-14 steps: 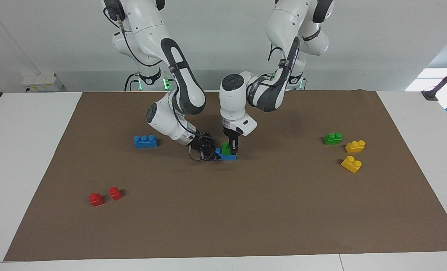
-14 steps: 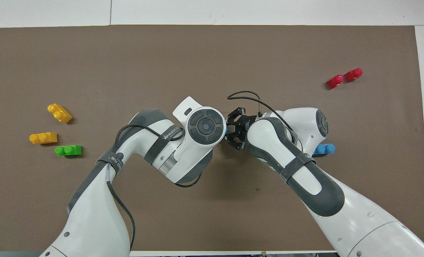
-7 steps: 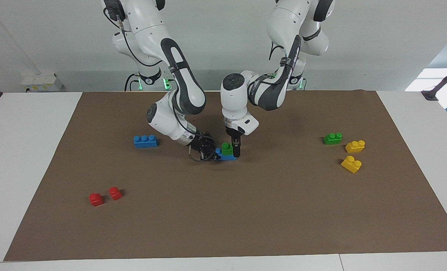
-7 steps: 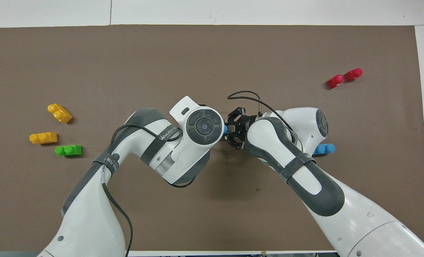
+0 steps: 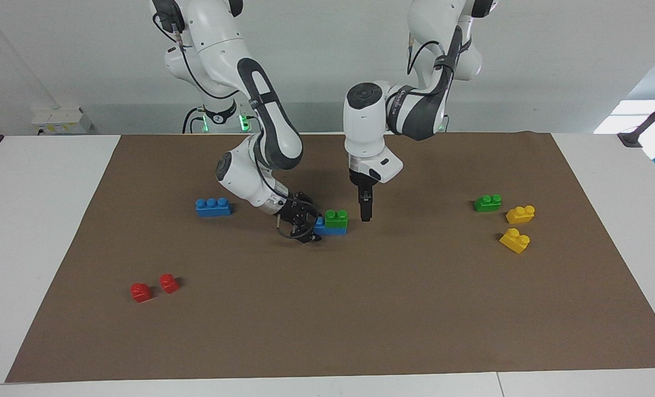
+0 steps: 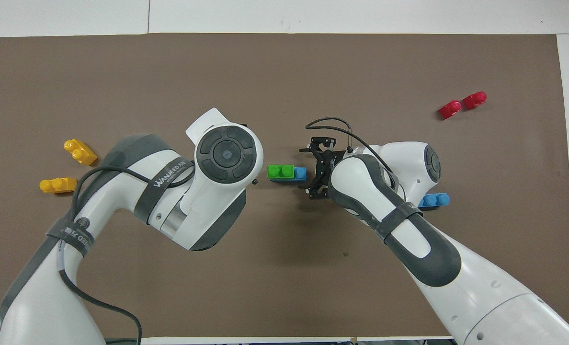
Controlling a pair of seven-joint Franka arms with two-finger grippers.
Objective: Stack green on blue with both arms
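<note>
Stack's sitting mid-mat, spares off at both ends

Short brick (image 5: pixel 336 218) is on the long brick (image 5: pixel 321 226), at the end toward the left arm. The right gripper (image 5: pixel 308 226) is just beside its bare end, and the left gripper (image 5: pixel 365 215) is over the mat (image 5: pixel 360 309) beside the stack. The spare long brick (image 5: pixel 213 207) and two tiny bricks (image 5: pixel 141 292) are toward the right arm's end. Three short bricks (image 5: pixel 487 203) are clustered at the left arm's end.

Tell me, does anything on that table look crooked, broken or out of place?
Nothing stands out. The green brick sits level on the blue brick, covering two studs; the third is bare.
</note>
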